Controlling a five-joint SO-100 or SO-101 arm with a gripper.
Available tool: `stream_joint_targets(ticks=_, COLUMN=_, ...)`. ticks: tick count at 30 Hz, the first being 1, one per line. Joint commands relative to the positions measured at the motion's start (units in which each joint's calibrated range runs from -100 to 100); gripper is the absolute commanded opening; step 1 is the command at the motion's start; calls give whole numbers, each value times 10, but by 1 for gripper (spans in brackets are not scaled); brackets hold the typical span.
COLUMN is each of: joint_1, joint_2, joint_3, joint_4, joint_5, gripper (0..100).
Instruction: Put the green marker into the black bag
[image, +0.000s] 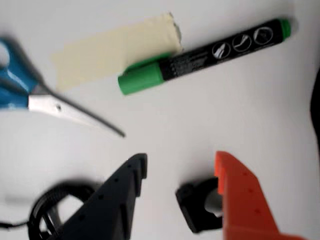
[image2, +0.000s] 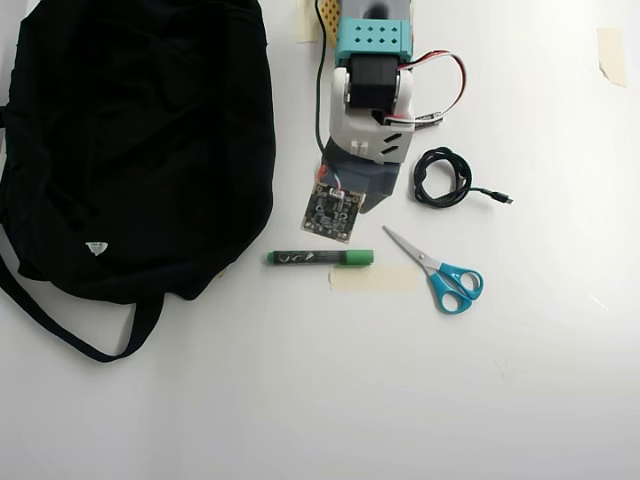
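Note:
The green marker (image: 200, 55) lies flat on the white table, green cap to the left in the wrist view, its cap end resting partly on a strip of tape. In the overhead view the green marker (image2: 320, 257) lies just right of the black bag (image2: 130, 150), cap pointing away from it. My gripper (image: 181, 160) hovers short of the marker, open and holding nothing, with a black finger (image: 127, 182) on the left and an orange finger (image: 240, 192) on the right. From overhead the arm (image2: 368, 95) hides the fingers. A dark blur at the wrist view's right edge may be the bag.
Blue-handled scissors (image2: 445, 275) lie right of the marker, blades toward the arm. A beige tape strip (image2: 375, 279) sits under the cap end. A coiled black cable (image2: 442, 178) lies right of the arm. A small black piece (image: 197, 207) rests on the table below the gripper.

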Motion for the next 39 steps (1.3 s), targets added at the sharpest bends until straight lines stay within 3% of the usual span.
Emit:
stream_joint_targets(ticks=1, joint_1=-5, joint_2=2, joint_3=-22, joint_4=-21, joint_5=-18, gripper=19)
stream_joint_targets(ticks=9, joint_1=-5, joint_2=4, joint_3=-22, joint_4=-28, joint_5=-70, gripper=29)
stream_joint_targets(ticks=18, joint_1=-5, joint_2=5, joint_3=-22, joint_4=-28, joint_5=-87, gripper=29)
stream_joint_targets(ticks=31, joint_1=-5, joint_2=4, joint_3=-20, joint_4=-28, joint_5=-62, gripper=29)
stream_joint_targets(ticks=39, joint_1=-27, joint_2=4, joint_3=-22, joint_4=-28, joint_5=7, gripper=30)
